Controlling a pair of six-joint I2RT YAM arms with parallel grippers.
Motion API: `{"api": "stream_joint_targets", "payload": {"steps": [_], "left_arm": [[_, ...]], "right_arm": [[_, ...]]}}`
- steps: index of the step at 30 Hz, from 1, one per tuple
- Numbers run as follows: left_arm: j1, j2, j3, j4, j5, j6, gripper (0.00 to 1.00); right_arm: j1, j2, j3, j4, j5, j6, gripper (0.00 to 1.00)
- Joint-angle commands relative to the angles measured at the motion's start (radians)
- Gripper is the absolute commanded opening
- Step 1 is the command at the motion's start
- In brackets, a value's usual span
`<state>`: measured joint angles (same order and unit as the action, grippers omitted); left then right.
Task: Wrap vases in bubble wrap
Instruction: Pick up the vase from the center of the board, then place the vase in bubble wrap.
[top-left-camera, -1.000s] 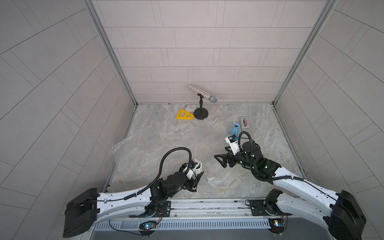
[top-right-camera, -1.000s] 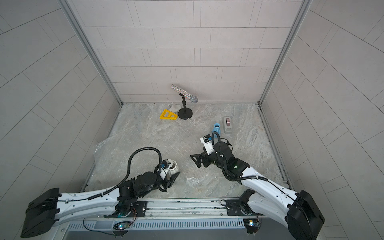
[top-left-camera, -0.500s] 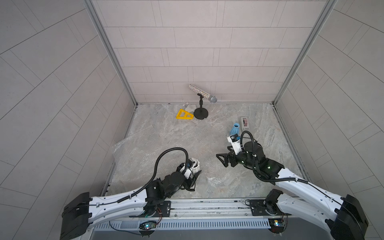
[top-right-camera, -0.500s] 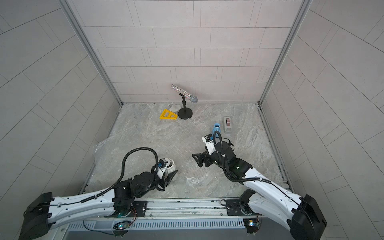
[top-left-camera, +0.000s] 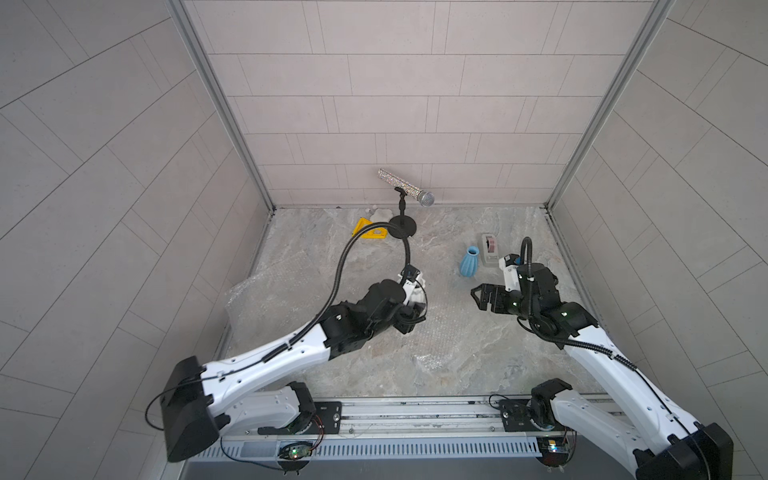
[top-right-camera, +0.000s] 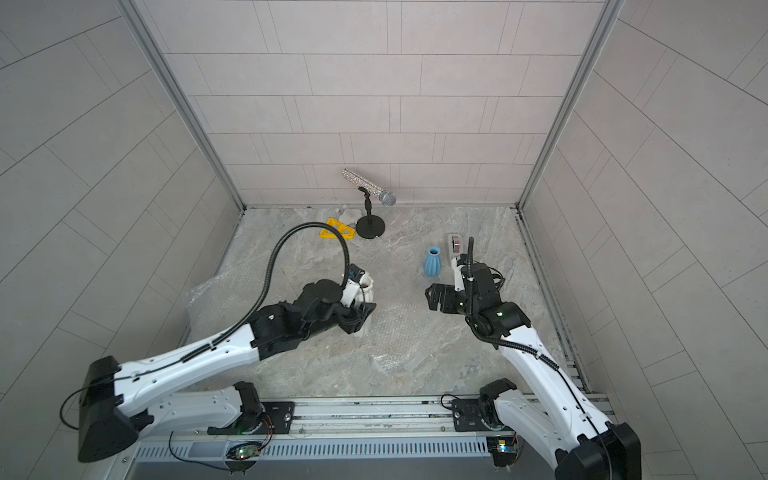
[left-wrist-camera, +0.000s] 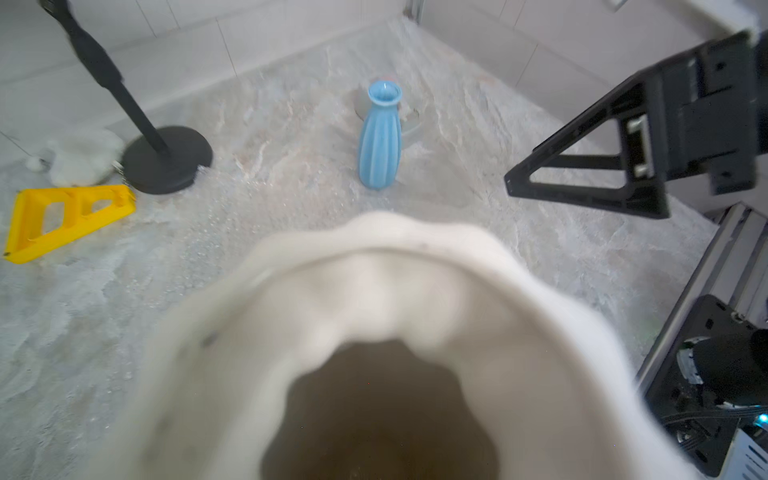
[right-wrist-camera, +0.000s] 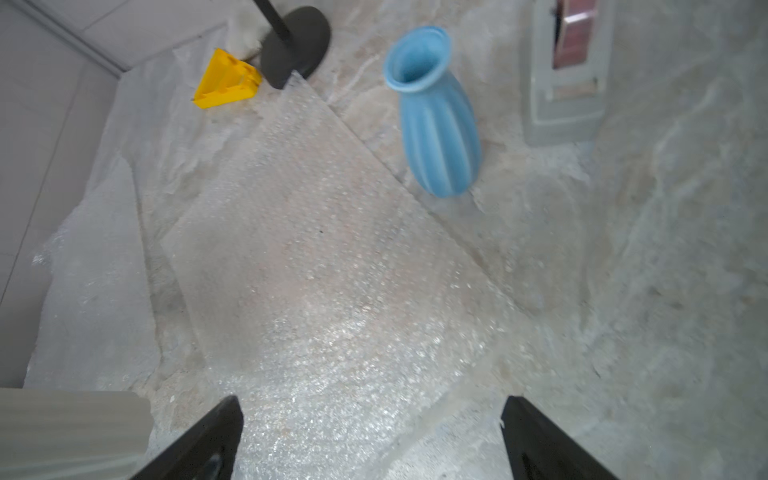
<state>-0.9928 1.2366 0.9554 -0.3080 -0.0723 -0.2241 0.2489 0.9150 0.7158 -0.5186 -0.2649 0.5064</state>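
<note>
Grey marbled bench (top-left-camera: 498, 365) boxed in by pale tiled walls, that's our setup. Our left pincer (top-right-camera: 360, 321) is clamped round the body of the white vase (top-right-camera: 369, 290), as far as both top views let us tell. The vase stands upright between the black fingers, scalloped rim up. In the left wrist view its mouth fills the frame right under the camera. Whether its base touches the bubble wrap (right-wrist-camera: 324, 270) underneath, we can't tell.

Our right pincer (right-wrist-camera: 370, 401) is spread wide with nothing in it. It hovers over the near part of that flat sheet, well apart from the left pincer and pointing toward it. The blue vase (right-wrist-camera: 436, 124) stands upright beyond the right pincer, toward the back wall, just beside the sheet's edge. A tape dispenser (right-wrist-camera: 565, 75) sits near it. Another crumpled sheet (top-left-camera: 249, 297) lies on the far side of the left pincer, up against the side wall.
</note>
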Motion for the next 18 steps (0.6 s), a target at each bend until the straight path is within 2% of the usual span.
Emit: {"api": "stream_joint_targets", "payload": {"steps": [1, 6, 10, 18], "left_arm": [[0.002, 0.164, 0.159, -0.157, 0.147, 0.006, 0.14], [0.002, 0.459, 0.431, -0.367, 0.272, 0.064, 0.14], [0.002, 0.637, 0.599, -0.497, 0.29, 0.084, 0.12], [-0.004, 0.84, 0.756, -0.554, 0.325, 0.088, 0.15]], "right_arm": [[-0.041, 0.007, -0.023, -0.119, -0.029, 0.023, 1.0], [-0.047, 0.029, -0.059, -0.121, -0.031, 0.04, 1.0], [-0.047, 0.041, -0.079, -0.116, -0.027, 0.053, 1.0], [-0.061, 0.043, -0.135, -0.097, -0.022, 0.072, 1.0]]}}
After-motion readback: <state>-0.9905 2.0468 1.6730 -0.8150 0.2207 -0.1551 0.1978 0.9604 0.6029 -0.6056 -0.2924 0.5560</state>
